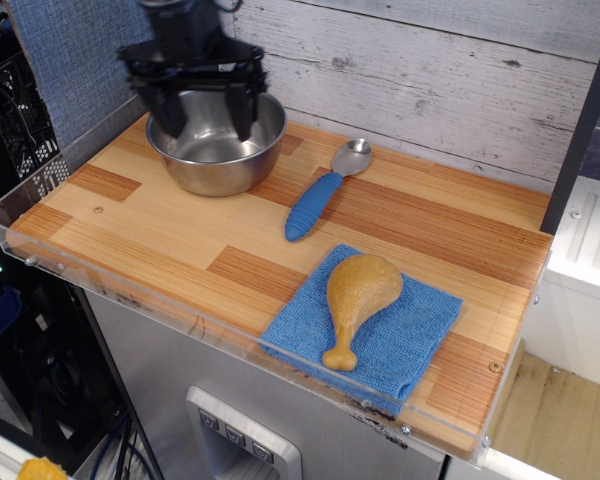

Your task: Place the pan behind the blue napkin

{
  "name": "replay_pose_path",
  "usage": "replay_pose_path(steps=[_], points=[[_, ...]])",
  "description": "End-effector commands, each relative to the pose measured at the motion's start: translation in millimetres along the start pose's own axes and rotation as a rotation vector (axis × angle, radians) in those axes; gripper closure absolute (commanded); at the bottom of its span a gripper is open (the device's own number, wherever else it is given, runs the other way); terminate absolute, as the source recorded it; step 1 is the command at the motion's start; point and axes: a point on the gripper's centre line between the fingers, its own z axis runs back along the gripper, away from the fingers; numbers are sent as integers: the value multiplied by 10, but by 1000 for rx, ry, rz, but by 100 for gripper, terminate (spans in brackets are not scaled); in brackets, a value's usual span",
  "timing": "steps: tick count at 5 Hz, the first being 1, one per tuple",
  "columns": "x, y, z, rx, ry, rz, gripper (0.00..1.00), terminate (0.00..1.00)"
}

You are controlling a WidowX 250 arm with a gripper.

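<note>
We lower our spread-open black gripper [206,108] over the round shiny steel pan [218,146] at ten o'clock, aiming to pinch its rim squarely before lifting toward the folded blue terry napkin [365,335].

The round steel bowl-like pan [218,150] sits at the far left corner of the wooden tabletop [160,245], under the black gripper [204,108]. Right of it lies the blue-handled metal spoon [323,191]. Nearer, toward the front right, the folded blue terry napkin [405,340] carries the tan toy drumstick [356,298].
</note>
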Motion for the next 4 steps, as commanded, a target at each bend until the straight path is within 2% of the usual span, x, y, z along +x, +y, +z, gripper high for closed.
replay_pose_path(steps=[1,2,4], points=[[396,-320,-103,62,7,-238,0,0],[477,-340,-305,99,45,-255,0,0],[461,-264,-603,146,105,-245,0,0]])
